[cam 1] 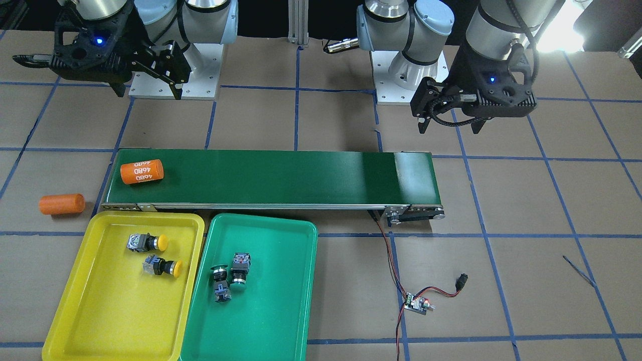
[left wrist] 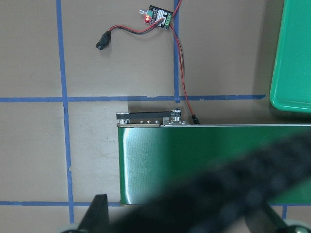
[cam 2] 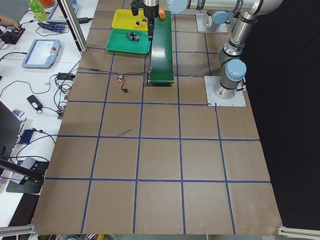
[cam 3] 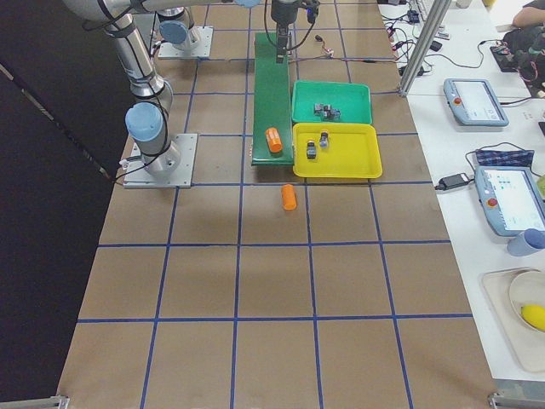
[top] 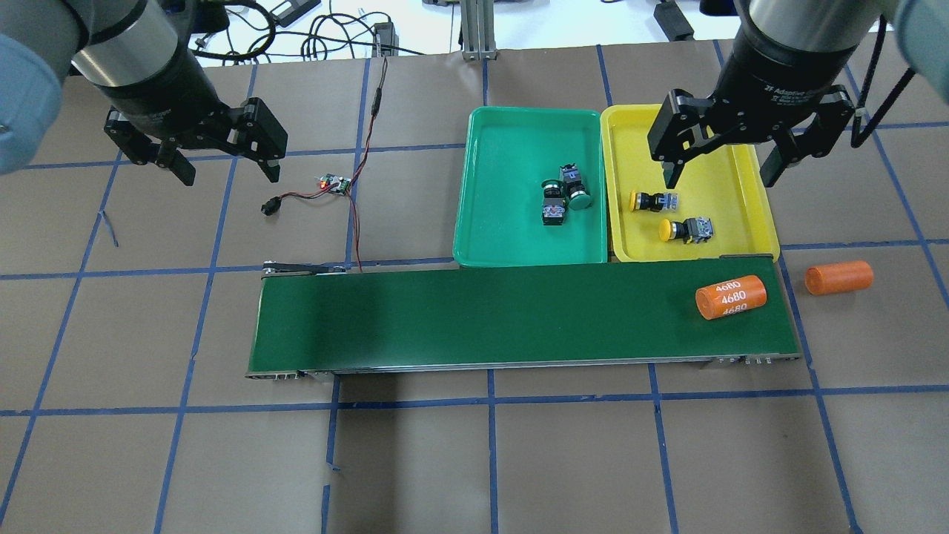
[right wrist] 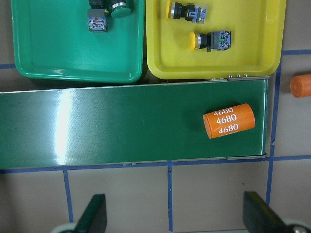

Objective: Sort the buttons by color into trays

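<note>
So all four buttons were sitting in trays that matched. The two yellow-capped buttons lay on their sides in the yellow tray, near each other but not touching, with both caps pointing toward the green tray. The two green-capped buttons were in that green tray, lying right up against each other near the wall on the yellow tray's side. The trays sat side by side on the desk, tight along the far edge of the dark green conveyor belt. One orange cylinder marked 4680 lay on the belt at the yellow tray's end, and a plain orange cylinder lay on the desk just past that end. The right jaws were spread wide with nothing in them, hanging up in the air over that tray end. The left jaws were also apart and empty, hovering over the belt's other end, near a little circuit board with red and black wires.
</note>
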Robot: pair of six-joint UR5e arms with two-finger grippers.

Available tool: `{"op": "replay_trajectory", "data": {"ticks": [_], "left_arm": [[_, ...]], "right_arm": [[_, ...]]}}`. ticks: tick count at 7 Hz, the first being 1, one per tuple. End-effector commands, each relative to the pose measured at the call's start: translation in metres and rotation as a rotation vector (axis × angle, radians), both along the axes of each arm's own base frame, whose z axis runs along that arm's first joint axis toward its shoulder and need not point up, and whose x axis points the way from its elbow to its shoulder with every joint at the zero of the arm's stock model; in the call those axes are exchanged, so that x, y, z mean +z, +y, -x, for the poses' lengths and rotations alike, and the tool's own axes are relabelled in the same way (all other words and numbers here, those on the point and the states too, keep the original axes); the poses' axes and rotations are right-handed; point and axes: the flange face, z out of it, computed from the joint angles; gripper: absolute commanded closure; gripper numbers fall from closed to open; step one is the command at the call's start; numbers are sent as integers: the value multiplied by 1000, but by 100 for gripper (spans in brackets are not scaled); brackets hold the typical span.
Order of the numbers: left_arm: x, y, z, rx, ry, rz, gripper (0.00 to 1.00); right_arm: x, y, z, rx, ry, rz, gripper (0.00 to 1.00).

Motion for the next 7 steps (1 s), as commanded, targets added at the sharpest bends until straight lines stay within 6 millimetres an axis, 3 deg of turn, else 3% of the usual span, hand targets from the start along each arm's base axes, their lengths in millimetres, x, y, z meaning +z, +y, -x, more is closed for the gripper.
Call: {"op": "replay_trajectory", "data": {"ticks": [1,7], "left_arm": [[1,-1,-1,3,1,4,0],[0,-1,-1,5,1,0,0]], "right_arm": [[0,0,0,0,0,0,0],[3,3,0,0,3,7,0]]}}
